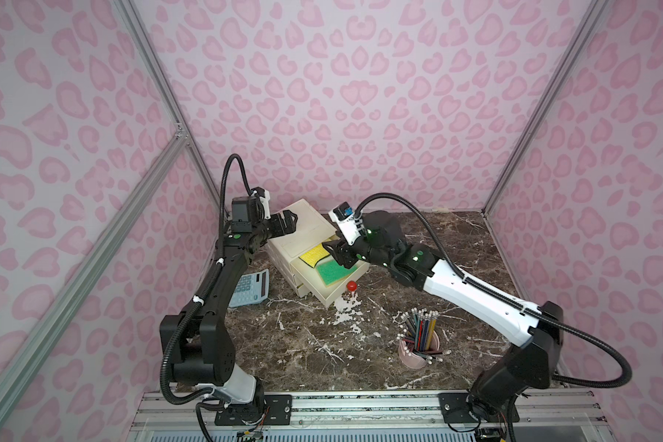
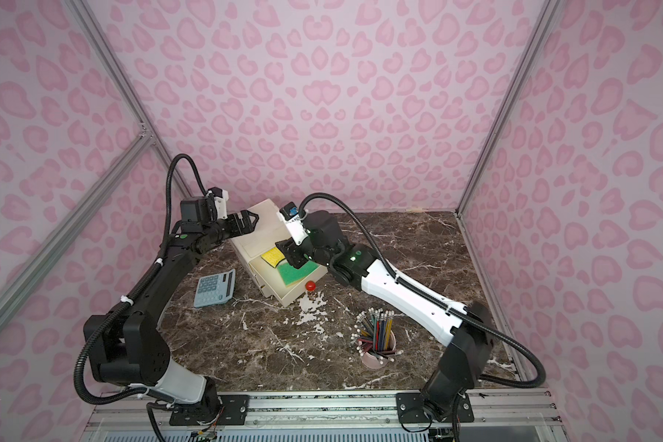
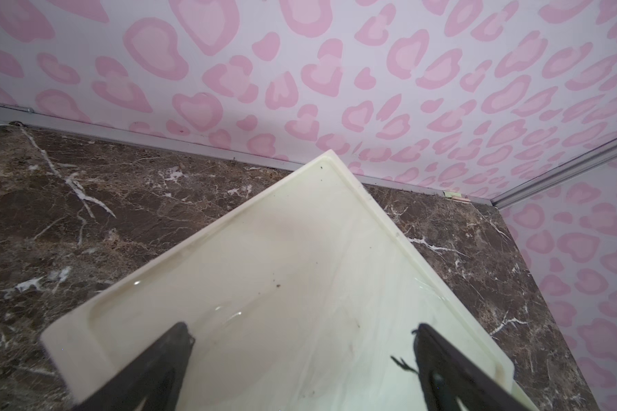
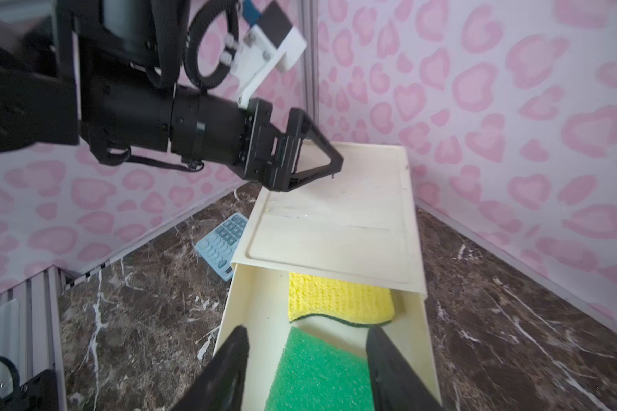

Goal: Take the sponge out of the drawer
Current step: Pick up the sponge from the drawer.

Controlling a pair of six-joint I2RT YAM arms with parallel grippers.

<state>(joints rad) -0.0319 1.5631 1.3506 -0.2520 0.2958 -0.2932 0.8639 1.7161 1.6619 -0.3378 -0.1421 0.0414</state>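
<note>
A cream drawer unit (image 1: 307, 229) stands at the back of the marble table with its top drawer (image 4: 421, 338) pulled out. Two sponges lie inside: a yellow sponge (image 4: 339, 299) (image 1: 312, 255) half under the unit's top, and a green sponge (image 4: 317, 373) (image 1: 332, 272) nearer the drawer's front. My right gripper (image 4: 307, 332) (image 1: 337, 256) is open and high above the drawer, with nothing between its fingers. My left gripper (image 3: 301, 331) (image 1: 289, 224) is wide open just above the unit's top (image 3: 300, 249), holding nothing.
A blue calculator (image 1: 251, 287) lies left of the unit, beside the left arm. A small red-capped object (image 1: 351, 286) stands at the drawer's front corner. A pink cup of pencils (image 1: 418, 340) stands front right. Pink walls close the back and sides.
</note>
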